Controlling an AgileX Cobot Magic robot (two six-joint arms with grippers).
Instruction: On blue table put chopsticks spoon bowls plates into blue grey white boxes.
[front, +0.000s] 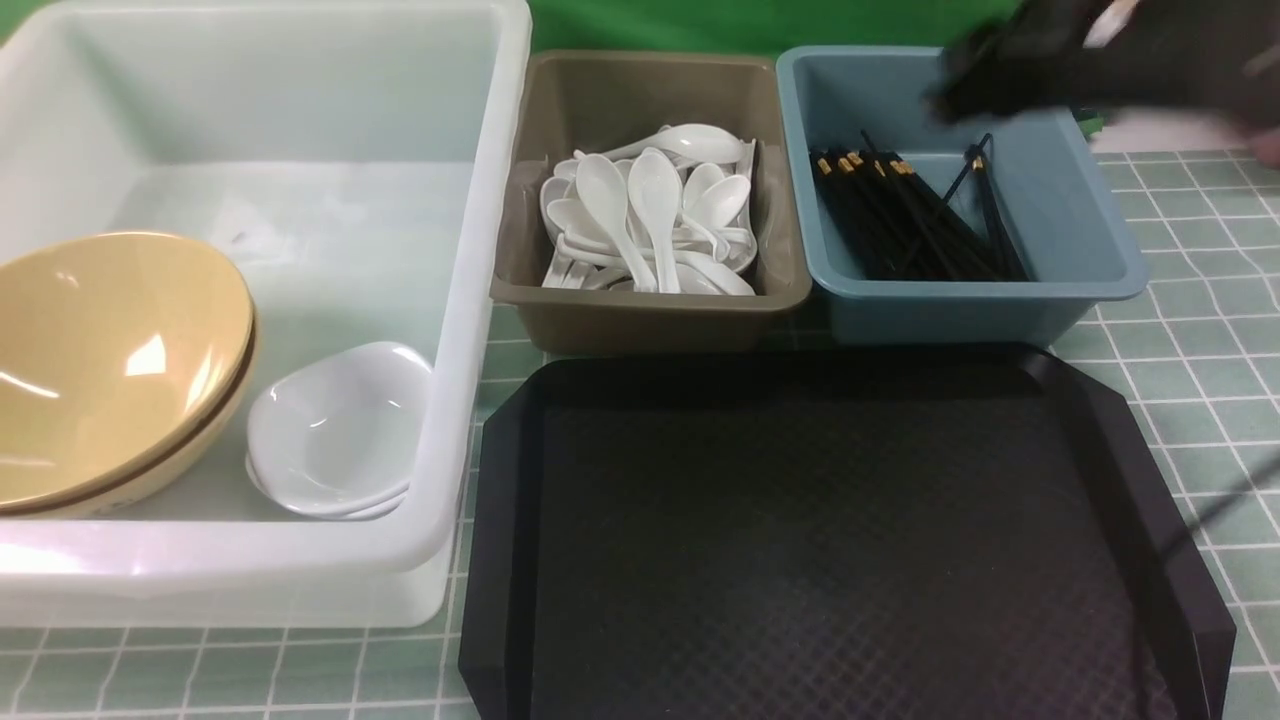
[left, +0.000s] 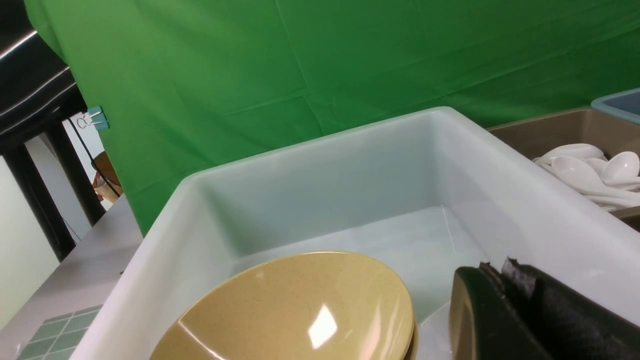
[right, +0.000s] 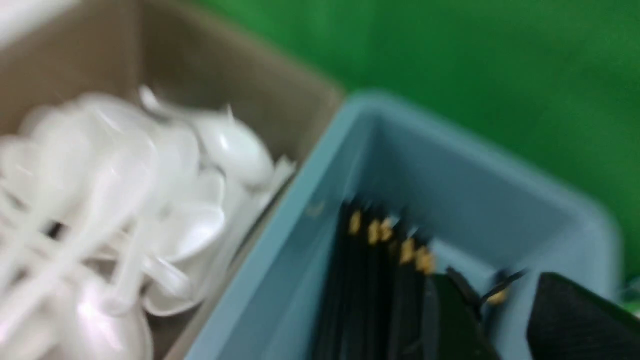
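One bundle of chopsticks (front: 905, 215) lies lengthwise in the blue box (front: 1100, 255), directly beneath my right gripper (right: 502, 320). Its jaws stand parted, holding nothing. My left gripper (left: 505, 280), clamped empty, is held in front of the white box (front: 480, 250).

In front of me lies a black tray (front: 830, 540) with cut corners and a fine diamond-textured floor; nothing rests on it. Behind everything hangs a green cloth (left: 320, 65), creased in long diagonal folds. Off to my left, past the cloth's edge, a small blue clip (left: 95, 119) sits at that edge. Beside it stands a dark frame (left: 37, 150) with a pale wall behind it, and a plain grey surface (left: 75, 270) runs along below. A little brownish thing shows there too, too small to tell.
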